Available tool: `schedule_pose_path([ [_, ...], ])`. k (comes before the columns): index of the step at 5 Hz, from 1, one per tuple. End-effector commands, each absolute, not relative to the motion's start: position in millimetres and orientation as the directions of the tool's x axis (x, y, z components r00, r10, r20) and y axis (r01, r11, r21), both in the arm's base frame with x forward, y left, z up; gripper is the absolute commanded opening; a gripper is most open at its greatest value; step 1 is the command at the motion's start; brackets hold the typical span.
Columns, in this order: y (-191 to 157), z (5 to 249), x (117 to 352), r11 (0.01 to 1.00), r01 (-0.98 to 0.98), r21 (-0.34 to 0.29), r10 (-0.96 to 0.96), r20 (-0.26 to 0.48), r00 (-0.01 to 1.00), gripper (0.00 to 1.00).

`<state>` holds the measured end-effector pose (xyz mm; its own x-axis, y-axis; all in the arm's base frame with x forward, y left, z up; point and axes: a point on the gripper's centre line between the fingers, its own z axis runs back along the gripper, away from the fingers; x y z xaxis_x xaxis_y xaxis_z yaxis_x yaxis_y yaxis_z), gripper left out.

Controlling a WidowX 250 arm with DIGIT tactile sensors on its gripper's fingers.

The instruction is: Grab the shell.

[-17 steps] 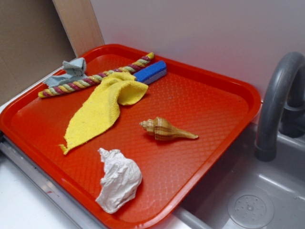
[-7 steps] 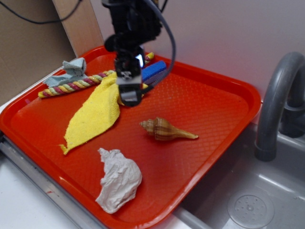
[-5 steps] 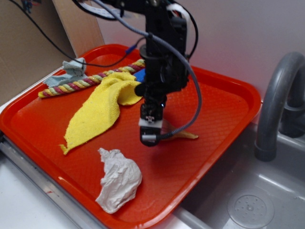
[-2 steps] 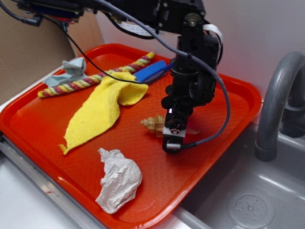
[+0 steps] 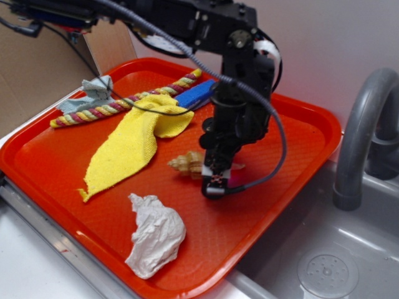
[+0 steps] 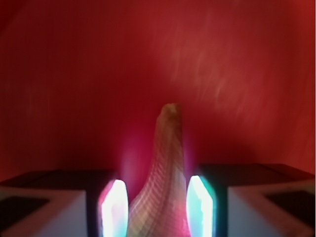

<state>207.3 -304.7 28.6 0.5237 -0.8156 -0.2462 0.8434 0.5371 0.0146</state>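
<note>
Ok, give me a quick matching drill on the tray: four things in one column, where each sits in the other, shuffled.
Things:
1. shell
2. yellow cloth
3. white paper lump
4. rope

Places:
A. near front edge of the tray
B. between the fingers of the gripper
C. far left corner, by a grey rag
D. spread from middle toward the left

Pairs: 1-B, 2-D, 3-A, 4-C
</note>
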Motion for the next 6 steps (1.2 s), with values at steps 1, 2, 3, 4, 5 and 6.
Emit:
schedule_pose_path([
  [1, -244, 107, 191, 0.749, 0.66, 0.058, -0.65, -0.131, 0.749, 0.0],
  [2, -192, 143, 185, 0.891, 0.453, 0.019, -0.451, -0.067, 0.89, 0.0],
  [3, -154, 165, 170, 0.964, 0.264, 0.016, -0.263, -0.036, 0.964, 0.0],
  [4, -132, 185, 152, 0.998, 0.064, -0.012, -0.064, -0.017, 0.998, 0.0],
  [5, -125, 189, 145, 0.997, 0.003, -0.073, -0.002, 0.016, 1.0, 0.0],
  [6, -125, 186, 146, 0.997, 0.042, -0.067, -0.042, -0.001, 0.999, 0.0],
])
